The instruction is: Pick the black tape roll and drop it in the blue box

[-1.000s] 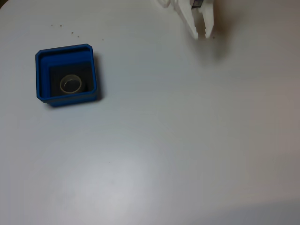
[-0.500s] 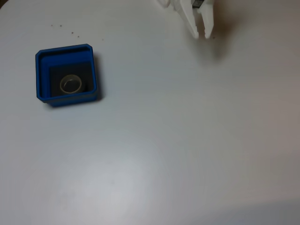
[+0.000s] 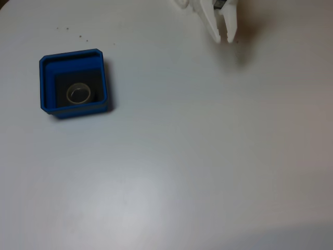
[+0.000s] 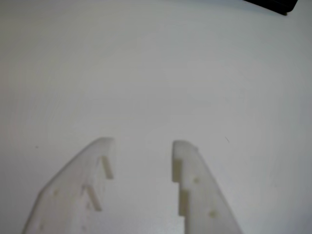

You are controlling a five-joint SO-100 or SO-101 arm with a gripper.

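Observation:
The blue box [image 3: 73, 53] sits on the white table at the left of the fixed view. Inside it, flat on the dark floor, lies the black tape roll [image 3: 78, 85]; its pale inner core shows as a ring and its black outside blends with the floor. My white gripper [image 3: 223, 38] hangs at the top right of that view, far from the box, fingertips pointing down at the table. In the wrist view the gripper [image 4: 142, 145] stands open with a clear gap and only bare table between its fingers.
The white table [image 3: 197, 156] stretches wide and bare between the box and my gripper. A few small dark specks [image 3: 80, 36] lie above the box. A dark object's edge [image 4: 273, 4] shows at the top right of the wrist view.

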